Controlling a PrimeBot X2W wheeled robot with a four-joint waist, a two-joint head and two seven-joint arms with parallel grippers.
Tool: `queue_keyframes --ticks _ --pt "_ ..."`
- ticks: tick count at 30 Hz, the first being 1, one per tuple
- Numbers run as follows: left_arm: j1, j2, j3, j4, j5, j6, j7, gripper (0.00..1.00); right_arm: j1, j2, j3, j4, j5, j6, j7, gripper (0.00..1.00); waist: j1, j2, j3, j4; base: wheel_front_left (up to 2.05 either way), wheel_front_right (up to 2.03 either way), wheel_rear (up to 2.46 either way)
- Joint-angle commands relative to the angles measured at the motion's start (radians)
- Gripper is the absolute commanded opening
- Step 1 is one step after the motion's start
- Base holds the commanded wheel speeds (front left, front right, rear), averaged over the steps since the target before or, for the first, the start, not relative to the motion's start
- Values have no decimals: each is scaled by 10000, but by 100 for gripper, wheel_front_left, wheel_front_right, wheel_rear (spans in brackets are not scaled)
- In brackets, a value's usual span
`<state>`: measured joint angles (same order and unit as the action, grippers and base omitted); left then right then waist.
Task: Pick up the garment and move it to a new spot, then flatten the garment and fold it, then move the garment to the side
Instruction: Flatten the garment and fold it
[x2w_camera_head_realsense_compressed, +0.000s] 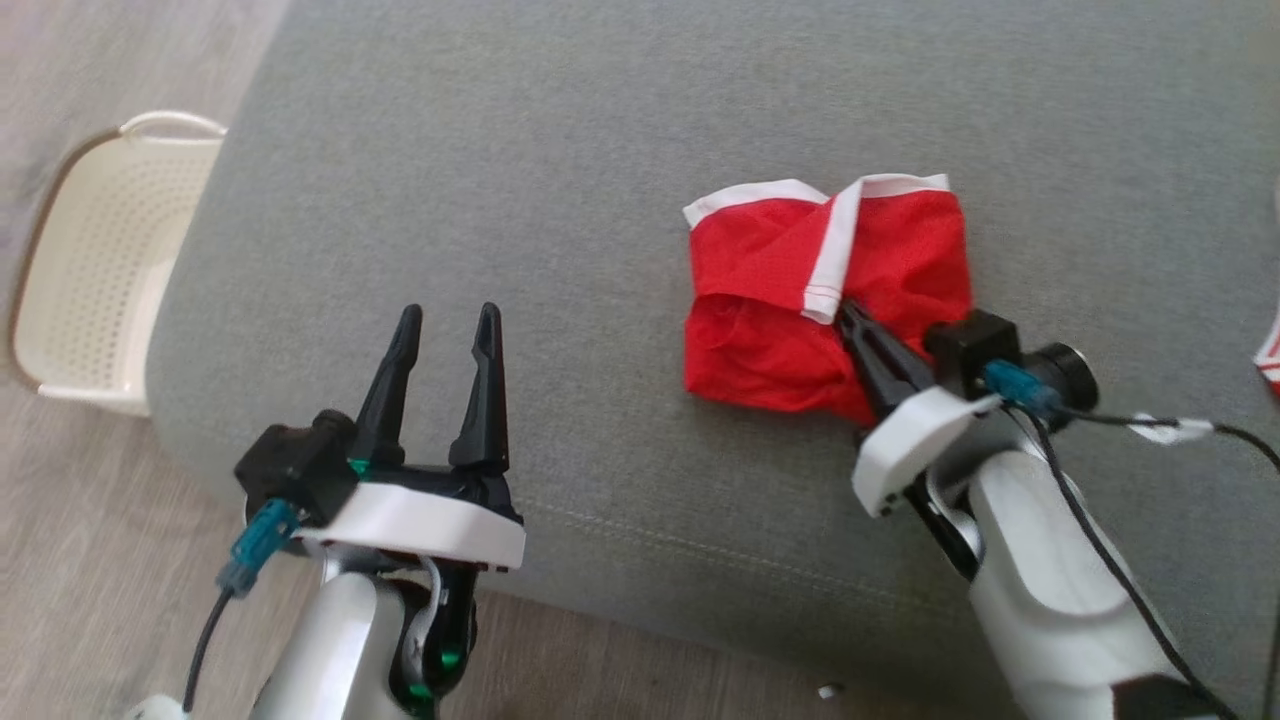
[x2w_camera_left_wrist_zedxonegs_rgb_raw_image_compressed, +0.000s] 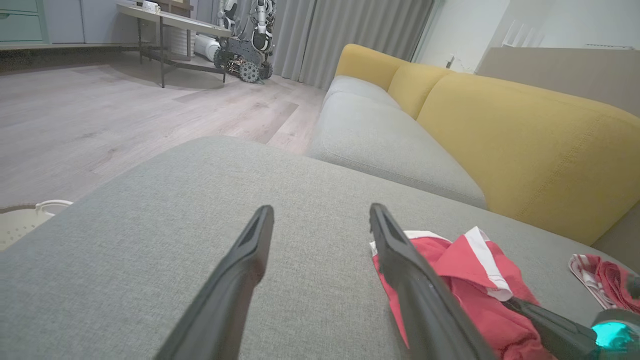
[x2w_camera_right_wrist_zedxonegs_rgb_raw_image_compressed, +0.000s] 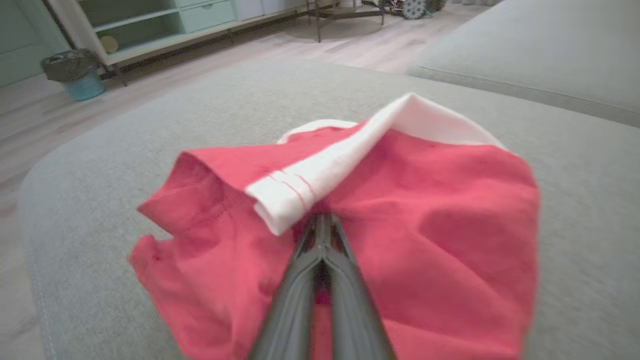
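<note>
The garment (x2w_camera_head_realsense_compressed: 790, 290) is a red mesh piece with white trim, lying crumpled on the grey sofa seat (x2w_camera_head_realsense_compressed: 560, 170). My right gripper (x2w_camera_head_realsense_compressed: 850, 318) is shut on the garment, pinching red cloth just below the end of the white band (x2w_camera_right_wrist_zedxonegs_rgb_raw_image_compressed: 295, 192). In the right wrist view the closed fingertips (x2w_camera_right_wrist_zedxonegs_rgb_raw_image_compressed: 324, 220) bite into the garment (x2w_camera_right_wrist_zedxonegs_rgb_raw_image_compressed: 430, 210) at its middle. My left gripper (x2w_camera_head_realsense_compressed: 447, 325) is open over bare cushion, well to the left of the garment and apart from it. Seen from the left wrist, the garment (x2w_camera_left_wrist_zedxonegs_rgb_raw_image_compressed: 460, 280) lies right of the open gripper (x2w_camera_left_wrist_zedxonegs_rgb_raw_image_compressed: 320, 215).
A cream perforated laundry basket (x2w_camera_head_realsense_compressed: 100, 260) stands on the wood floor left of the seat. Another red and white cloth (x2w_camera_left_wrist_zedxonegs_rgb_raw_image_compressed: 605, 280) lies at the seat's right edge. Yellow back cushions (x2w_camera_left_wrist_zedxonegs_rgb_raw_image_compressed: 530, 145) rise behind the seat. A table (x2w_camera_left_wrist_zedxonegs_rgb_raw_image_compressed: 170, 22) and another robot (x2w_camera_left_wrist_zedxonegs_rgb_raw_image_compressed: 247, 42) stand far off.
</note>
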<state>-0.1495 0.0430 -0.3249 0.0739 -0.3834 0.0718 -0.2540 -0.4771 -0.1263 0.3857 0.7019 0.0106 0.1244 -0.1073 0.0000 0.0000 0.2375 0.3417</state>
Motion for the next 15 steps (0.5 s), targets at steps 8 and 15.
queue_keyframes --ticks 8,15 --pt "-433 72 107 -296 -171 130 -78 100 -1432 3 848 662 605 63 -39 0 0 0 190 504 0 0 0" --pt "-541 72 -57 -368 -305 196 -78 100 -2697 74 851 1448 952 63 -285 0 0 0 459 787 0 0 0"
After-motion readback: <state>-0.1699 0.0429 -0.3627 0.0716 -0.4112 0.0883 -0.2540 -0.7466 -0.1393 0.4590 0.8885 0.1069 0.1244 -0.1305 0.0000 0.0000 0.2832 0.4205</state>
